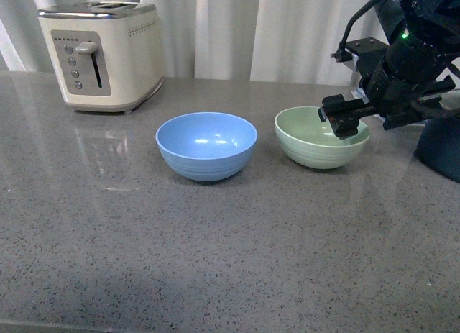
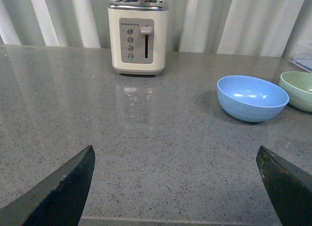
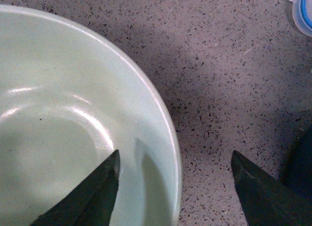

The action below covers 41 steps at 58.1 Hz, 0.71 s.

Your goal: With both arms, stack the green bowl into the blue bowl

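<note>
Two spread fingers of the right gripper point(image 3: 175, 187) straddle the rim of the green bowl point(image 1: 310, 147), which stands on the counter point(image 1: 215, 261) near the blue bowl point(image 1: 206, 147); close squarely on the wall before lifting, while the left gripper point(image 2: 175, 184) hangs spread.

This looks like a kitchen. A cream two-slot toaster point(image 1: 100, 56) stands on a grey speckled stone counter point(image 1: 215, 261). To the right of the toaster, on the same counter, stand a blue bowl point(image 1: 206, 144) and a green bowl point(image 1: 316, 139). Behind the toaster hangs a pale curtain point(image 1: 237, 31)
</note>
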Available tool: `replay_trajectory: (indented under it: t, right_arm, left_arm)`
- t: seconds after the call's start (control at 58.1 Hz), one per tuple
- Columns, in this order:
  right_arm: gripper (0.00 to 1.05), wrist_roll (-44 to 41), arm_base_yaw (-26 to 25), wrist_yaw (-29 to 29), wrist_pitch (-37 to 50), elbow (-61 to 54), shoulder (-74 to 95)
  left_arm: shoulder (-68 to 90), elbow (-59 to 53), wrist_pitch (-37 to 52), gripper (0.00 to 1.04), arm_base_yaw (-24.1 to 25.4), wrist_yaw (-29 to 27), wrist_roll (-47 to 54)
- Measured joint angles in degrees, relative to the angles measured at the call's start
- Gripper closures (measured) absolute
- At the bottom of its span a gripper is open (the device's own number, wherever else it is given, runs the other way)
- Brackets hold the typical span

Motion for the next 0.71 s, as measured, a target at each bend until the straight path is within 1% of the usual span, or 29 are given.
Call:
replay_trajectory:
  t: [0.103,0.138,0.224,0.258,0.31,0.413,0.465,0.533,0.705]
  right_arm:
    - [0.67,0.0,0.3,0.4,0.0,0.0,0.1]
    - [0.7,0.0,0.3,0.5,0.0,0.0,0.1]
    - [0.84,0.0,0.4,0.7,0.3,0.0,0.1]
    - [0.88,0.0,0.4,0.7,0.5,0.0,0.1]
    - [0.96,0.0,0.5,0.5,0.9,0.0,-0.1]
    - [1.03,0.4,0.5,-1.0,1.7,-0.3,-1.9]
    - [1.04,-0.8,0.7,0.2,2.5,-1.2,-3.9]
    - [1.04,-2.1,0.6,0.1,2.8,-2.4,-5.8]
    - [1.04,-3.1,0.9,-3.9,3.8,-4.1,-11.1]
  left_arm:
    - [0.0,0.0,0.0,0.07,0.0,0.0,0.0]
    - [0.0,0.0,0.0,0.07,0.0,0.0,0.0]
    - [0.0,0.0,0.0,0.07,0.0,0.0,0.0]
    - [0.0,0.0,0.0,0.07,0.0,0.0,0.0]
    - [0.0,0.0,0.0,0.07,0.0,0.0,0.0]
    - [0.0,0.0,0.0,0.07,0.0,0.0,0.0]
    - [0.0,0.0,0.0,0.07,0.0,0.0,0.0]
    - [0.0,0.0,0.0,0.07,0.0,0.0,0.0]
    - [0.0,0.0,0.0,0.07,0.0,0.0,0.0]
